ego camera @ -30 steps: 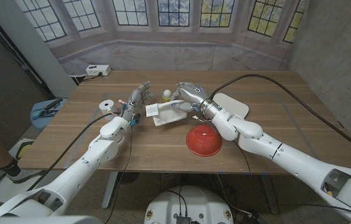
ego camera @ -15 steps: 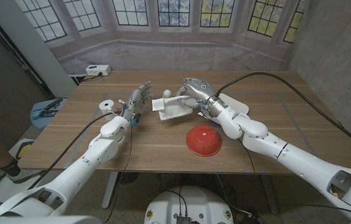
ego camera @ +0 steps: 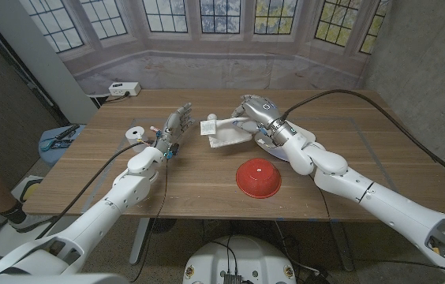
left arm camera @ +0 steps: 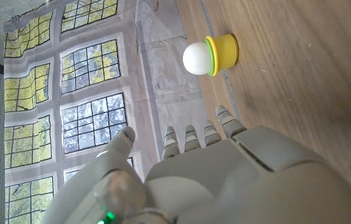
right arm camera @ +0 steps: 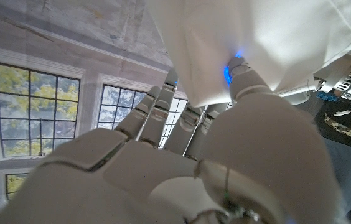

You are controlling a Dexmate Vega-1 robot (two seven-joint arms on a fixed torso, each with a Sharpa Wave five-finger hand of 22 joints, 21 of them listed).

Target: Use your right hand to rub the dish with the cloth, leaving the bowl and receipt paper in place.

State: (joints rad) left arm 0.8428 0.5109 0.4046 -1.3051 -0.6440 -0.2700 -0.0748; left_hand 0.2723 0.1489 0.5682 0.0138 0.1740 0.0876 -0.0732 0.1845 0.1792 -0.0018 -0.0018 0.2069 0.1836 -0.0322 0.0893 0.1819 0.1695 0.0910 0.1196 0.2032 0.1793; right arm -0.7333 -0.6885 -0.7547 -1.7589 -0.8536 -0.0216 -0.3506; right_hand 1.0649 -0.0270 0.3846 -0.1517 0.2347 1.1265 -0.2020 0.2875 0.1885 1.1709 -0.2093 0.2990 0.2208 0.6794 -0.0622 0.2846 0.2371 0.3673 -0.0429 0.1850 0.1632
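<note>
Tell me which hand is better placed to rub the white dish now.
The right hand: it already holds the white cloth beside the white dish. The left hand holds nothing and stands farther away.

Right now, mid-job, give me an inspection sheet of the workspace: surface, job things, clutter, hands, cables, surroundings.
Surface: wooden table, nothing spilled that I can see.
Job's things: white cloth held up off the table; white dish partly hidden behind the right arm; red bowl upside down near the front edge; receipt paper roll at the table's left.
Clutter: small yellow cup with a white ball past the left hand.
Hands: right hand holds the cloth; left hand holds nothing, fingers apart.
Cables: a black cable crosses the table to the right arm.
Surroundings: window backdrop; white power strip on the table's back edge.
</note>
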